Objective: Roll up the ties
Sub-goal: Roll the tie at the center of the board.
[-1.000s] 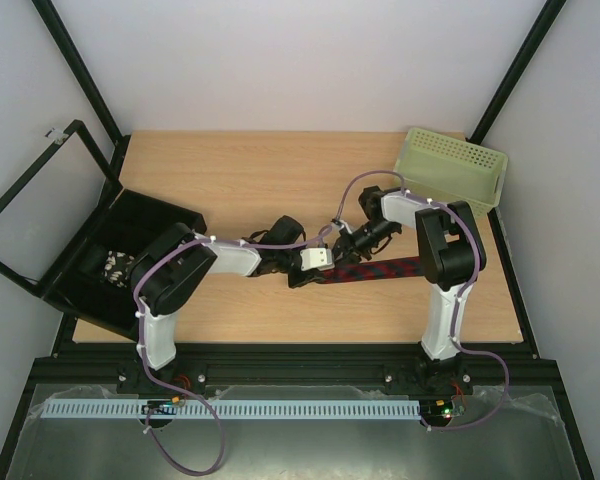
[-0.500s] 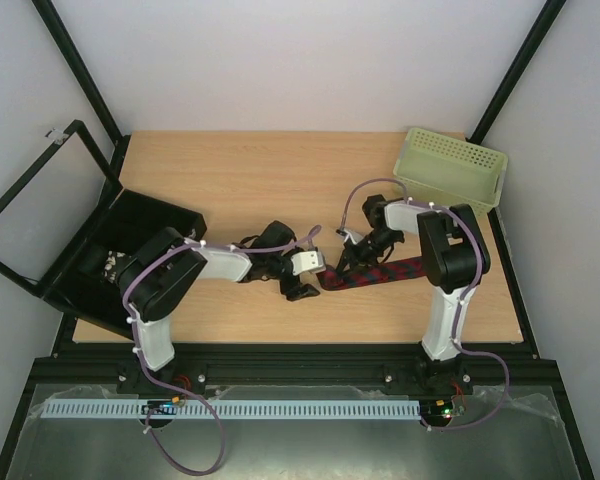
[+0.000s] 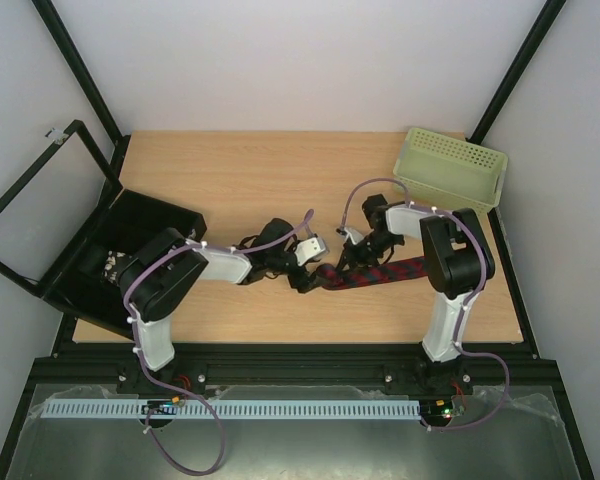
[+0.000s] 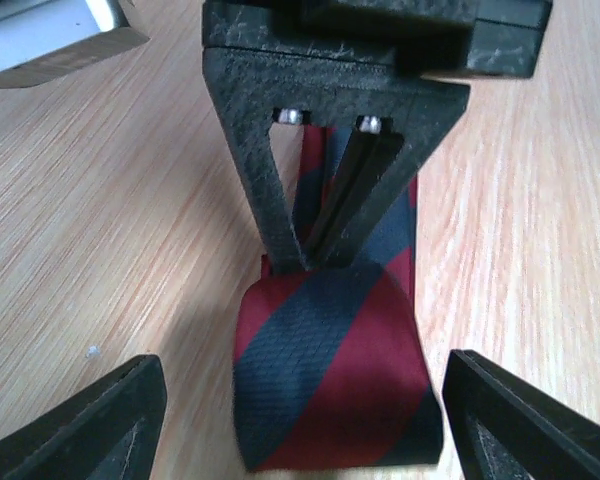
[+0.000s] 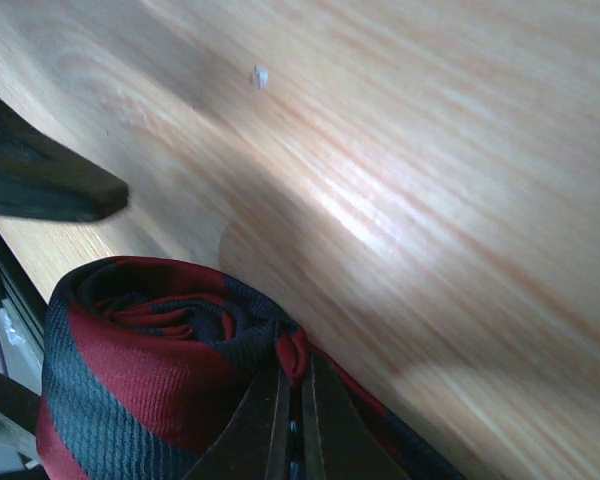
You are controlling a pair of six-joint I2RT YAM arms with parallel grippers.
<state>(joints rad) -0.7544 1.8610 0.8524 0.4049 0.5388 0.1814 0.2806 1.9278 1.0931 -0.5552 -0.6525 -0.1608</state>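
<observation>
One tie [image 3: 375, 270], dark red with navy diagonal stripes, lies across the table's right half, its left end wound into a loose roll [image 4: 325, 375]. The roll [image 5: 145, 365] also fills the lower left of the right wrist view. My right gripper [image 3: 348, 262] is shut on a fold of the fabric at the roll's edge, its fingertips [image 5: 280, 415] pressed together around it. From the left, my left gripper [image 4: 305, 425] stands open with one finger on each side of the roll and touches nothing. The right gripper's black fingers [image 4: 325, 215] stand on the tie just behind the roll.
A pale green perforated basket [image 3: 450, 168] sits at the back right corner. A black box [image 3: 105, 255] with its lid swung open stands at the table's left edge. Bare wood [image 3: 250, 180] lies behind both arms.
My left gripper has moved in, open, to stand around the rolled end. The right gripper has come down and shut on the tie beside the roll.
</observation>
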